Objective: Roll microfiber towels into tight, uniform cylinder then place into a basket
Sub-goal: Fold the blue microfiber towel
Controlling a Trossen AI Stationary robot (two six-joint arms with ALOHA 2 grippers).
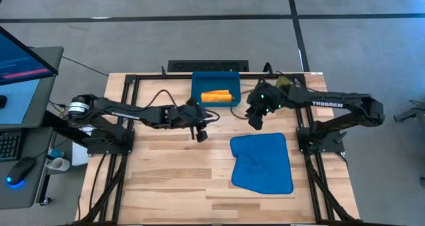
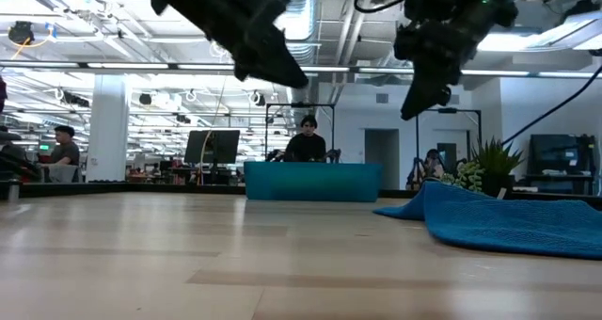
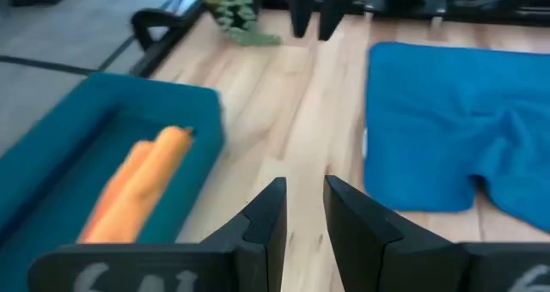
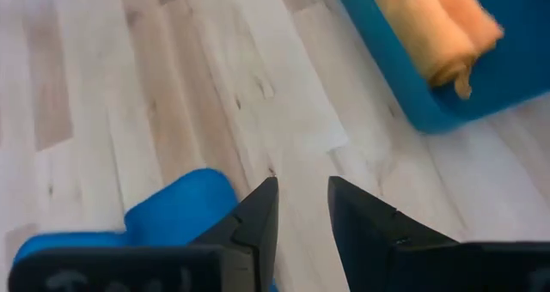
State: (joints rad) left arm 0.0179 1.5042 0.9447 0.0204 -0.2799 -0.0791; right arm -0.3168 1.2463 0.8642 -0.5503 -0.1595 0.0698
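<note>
Orange towel (image 1: 216,96) already rolled & in basket (image 1: 199,80) at far edge, so both grippers, left (image 1: 201,135) & right (image 1: 255,122), hover w/ fingers slightly apart, empty, near unrolled blue towel (image 1: 262,163).

An open-plan robotics lab inside a large office-like hall. In the low view, an exposed ceiling (image 2: 339,19) with ducts and long strip lights fills the upper frame, and white columns (image 2: 110,122) stand at left. People sit at desks in the background: one person (image 2: 307,141) at centre, another person (image 2: 64,149) at far left, near a dark monitor (image 2: 212,147). In the high view, a wooden table (image 1: 172,179) in a black metal frame stands on grey concrete (image 1: 358,46), with a workstation at far left: lit screen (image 1: 23,60), keyboard (image 1: 9,145), mouse (image 1: 21,167)
</note>
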